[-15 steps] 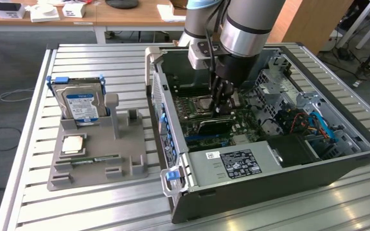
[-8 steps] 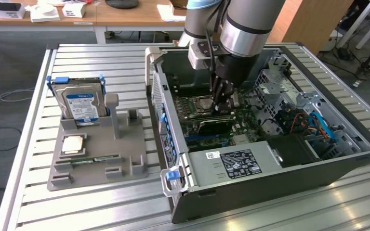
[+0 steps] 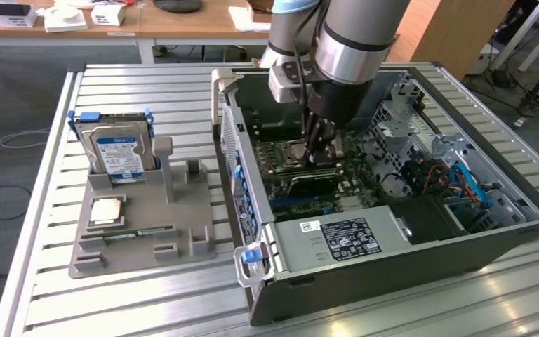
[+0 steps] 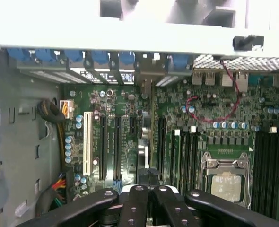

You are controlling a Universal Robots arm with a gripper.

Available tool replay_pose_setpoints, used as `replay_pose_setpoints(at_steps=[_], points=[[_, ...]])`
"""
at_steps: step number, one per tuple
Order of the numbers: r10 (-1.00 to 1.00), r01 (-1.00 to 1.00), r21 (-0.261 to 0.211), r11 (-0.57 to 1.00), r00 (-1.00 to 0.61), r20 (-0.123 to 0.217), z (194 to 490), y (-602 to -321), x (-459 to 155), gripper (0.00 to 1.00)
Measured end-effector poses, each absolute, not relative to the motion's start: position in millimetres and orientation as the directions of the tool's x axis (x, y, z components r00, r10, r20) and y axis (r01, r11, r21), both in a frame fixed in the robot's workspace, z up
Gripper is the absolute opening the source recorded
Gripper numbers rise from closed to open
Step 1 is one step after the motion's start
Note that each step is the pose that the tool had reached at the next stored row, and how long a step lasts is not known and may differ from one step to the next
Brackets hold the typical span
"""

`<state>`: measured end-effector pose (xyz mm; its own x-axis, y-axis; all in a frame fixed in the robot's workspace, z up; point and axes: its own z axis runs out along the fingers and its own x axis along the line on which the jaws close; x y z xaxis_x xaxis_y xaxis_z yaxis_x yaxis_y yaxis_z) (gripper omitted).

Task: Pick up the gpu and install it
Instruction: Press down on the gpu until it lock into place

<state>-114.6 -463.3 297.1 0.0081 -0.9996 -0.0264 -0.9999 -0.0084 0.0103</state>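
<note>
The tool [image 3: 321, 151] reaches down inside the open computer case [image 3: 391, 260]. Its fingers are drawn fully together, not pinching the top edge of the gpu [image 4: 145, 142], which stands on edge directly beneath the tool, among the motherboard's [image 4: 116, 99] expansion slots. The tool holds nothing. Whether the card is pressed home I cannot tell, so seating may remain. The wrist view gives the card's thin edge, with its bracket at the far end from the tool. The exterior view adds the grey holder [image 3: 134, 246] with the hard drive [image 3: 118, 151], well away from the tool on the counter [image 3: 110, 302].
</note>
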Motion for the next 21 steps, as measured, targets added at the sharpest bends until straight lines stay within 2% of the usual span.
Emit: replay_pose_setpoints(at_steps=[21], points=[[-1.000, -1.000, 0.010, -0.009, 0.008, -0.026, 289.4, -462.2, -136.0, 0.11]])
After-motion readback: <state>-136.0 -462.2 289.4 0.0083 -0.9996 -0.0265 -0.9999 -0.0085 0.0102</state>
